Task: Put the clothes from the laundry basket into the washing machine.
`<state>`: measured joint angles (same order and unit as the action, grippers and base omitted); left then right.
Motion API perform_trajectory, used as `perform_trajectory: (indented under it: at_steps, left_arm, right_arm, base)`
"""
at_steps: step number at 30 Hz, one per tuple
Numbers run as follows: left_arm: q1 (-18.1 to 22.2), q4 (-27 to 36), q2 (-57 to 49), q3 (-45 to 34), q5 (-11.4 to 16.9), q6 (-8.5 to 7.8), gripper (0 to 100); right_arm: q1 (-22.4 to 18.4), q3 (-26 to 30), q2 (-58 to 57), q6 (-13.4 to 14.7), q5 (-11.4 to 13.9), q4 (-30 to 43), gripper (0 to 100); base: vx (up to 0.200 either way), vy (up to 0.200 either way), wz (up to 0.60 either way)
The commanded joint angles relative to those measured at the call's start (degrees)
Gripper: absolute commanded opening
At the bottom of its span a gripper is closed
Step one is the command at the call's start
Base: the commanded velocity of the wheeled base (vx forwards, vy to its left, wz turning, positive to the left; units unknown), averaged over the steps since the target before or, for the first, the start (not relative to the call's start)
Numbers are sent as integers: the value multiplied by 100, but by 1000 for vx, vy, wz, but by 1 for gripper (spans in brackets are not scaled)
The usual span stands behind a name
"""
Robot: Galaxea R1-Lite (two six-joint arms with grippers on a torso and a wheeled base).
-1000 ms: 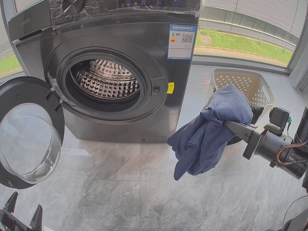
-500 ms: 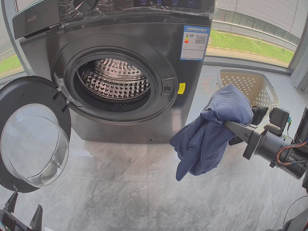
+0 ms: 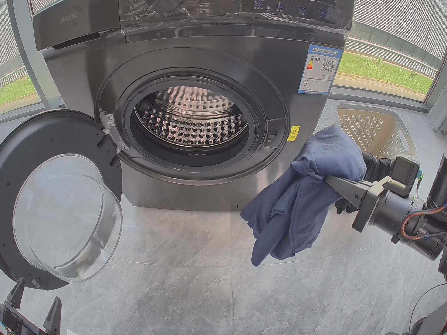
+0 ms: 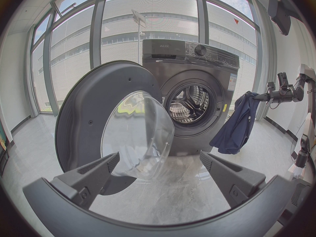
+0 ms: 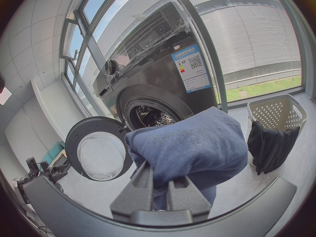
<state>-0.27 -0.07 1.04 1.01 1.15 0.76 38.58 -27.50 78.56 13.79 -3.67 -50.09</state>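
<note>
Garment (image 3: 298, 196) hangs clamped in right hand (image 3: 331, 181), near washing machine (image 3: 195, 47).

The washing machine (image 3: 209, 47) stands with its round door (image 3: 56, 196) swung open to the left, and the steel drum (image 3: 191, 117) shows inside. At the right, the right gripper (image 3: 331, 181) is closed on a blue garment (image 3: 302, 196) that hangs above the floor (image 3: 186, 275). Behind it stands the laundry basket (image 3: 372, 126), with a black cloth (image 3: 375, 166) at its front edge. The left gripper (image 3: 36, 298), low at the left, has its fingers apart.

One washing machine (image 3: 195, 47), one laundry basket (image 3: 372, 126), one blue garment (image 3: 298, 196), one black garment (image 5: 271, 145).
</note>
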Motion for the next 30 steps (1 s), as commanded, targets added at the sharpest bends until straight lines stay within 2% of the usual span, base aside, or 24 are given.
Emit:
perform_trajectory:
  at_steps: [1, 19, 30]
  left_arm:
    - [0, -1, -95, -101, 0, 4, 100]
    - [-8, -1, -95, -101, 8, 4, 100]
    - [0, -1, -95, -101, 0, 4, 100]
  right_arm:
    - [0, -1, 11, 1, -2, -1, 0]
    - [-18, -1, 11, 1, -11, -1, 0]
    - [-26, -1, 19, 1, -11, -1, 0]
  base:
    - [0, 0, 0]
    - [0, 0, 0]
    - [0, 200, 0]
